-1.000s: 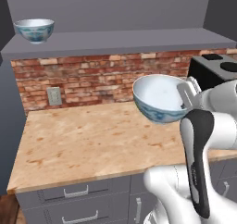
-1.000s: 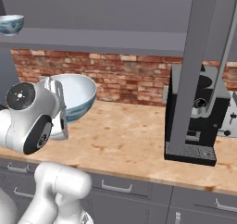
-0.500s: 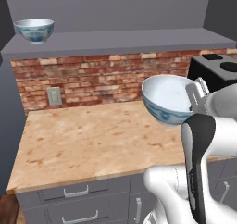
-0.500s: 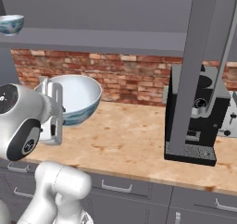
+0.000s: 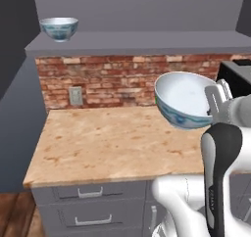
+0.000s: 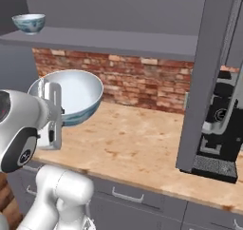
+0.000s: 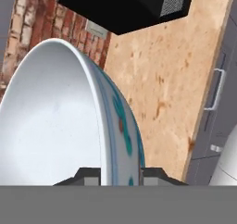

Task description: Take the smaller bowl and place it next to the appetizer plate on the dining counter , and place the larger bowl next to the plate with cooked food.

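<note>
Porcelain sits pinched between the jaws: the gripper [image 7: 113, 174] is nearly closed on the rim of the larger bowl [image 5: 184, 100], one finger inside the wall and one outside, the bowl tipped and held clear above the worktop. I judge it stiff, glazed and slippery, fairly heavy for a rim hold and easily chipped, so the grip belongs low on the wall, square across it. Below the jaws lies a speckled wooden counter [image 5: 112, 143] over grey drawers. Beyond it runs a brick wall, with a dark coffee machine [image 6: 220, 129] off to one side. Farthest off and above, the smaller bowl [image 5: 59, 28] rests upright on a grey shelf [image 5: 147, 41].
</note>
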You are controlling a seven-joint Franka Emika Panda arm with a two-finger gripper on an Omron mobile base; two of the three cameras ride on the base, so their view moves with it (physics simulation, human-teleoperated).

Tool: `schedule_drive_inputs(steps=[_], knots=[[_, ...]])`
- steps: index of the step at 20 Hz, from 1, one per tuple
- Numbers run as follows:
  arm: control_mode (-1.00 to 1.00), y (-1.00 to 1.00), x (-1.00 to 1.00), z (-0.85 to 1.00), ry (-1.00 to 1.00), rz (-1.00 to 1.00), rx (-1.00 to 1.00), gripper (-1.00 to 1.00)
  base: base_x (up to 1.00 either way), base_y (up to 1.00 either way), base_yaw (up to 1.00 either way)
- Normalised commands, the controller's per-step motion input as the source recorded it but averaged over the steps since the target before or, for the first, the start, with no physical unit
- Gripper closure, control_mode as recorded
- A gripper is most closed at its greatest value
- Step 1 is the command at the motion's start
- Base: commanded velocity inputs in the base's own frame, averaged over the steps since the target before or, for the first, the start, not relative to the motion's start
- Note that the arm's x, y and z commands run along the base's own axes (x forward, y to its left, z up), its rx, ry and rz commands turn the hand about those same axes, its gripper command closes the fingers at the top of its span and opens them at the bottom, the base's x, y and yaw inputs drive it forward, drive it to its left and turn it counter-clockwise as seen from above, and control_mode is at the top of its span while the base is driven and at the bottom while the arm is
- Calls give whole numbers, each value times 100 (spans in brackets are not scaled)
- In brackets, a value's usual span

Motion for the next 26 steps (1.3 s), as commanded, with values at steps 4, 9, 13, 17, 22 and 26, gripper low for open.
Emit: schedule_drive_inputs(steps=[4,9,13,17,22,26], knots=[[100,0,0,0,0,0,0,100,0,37,71],[100,0,0,0,0,0,0,100,2,27,82],[100,0,0,0,0,0,0,100,9,24,82],[100,0,0,0,0,0,0,100,9,27,83],[100,0,0,0,0,0,0,100,9,28,87],[100,0,0,0,0,0,0,100,3,21,93]])
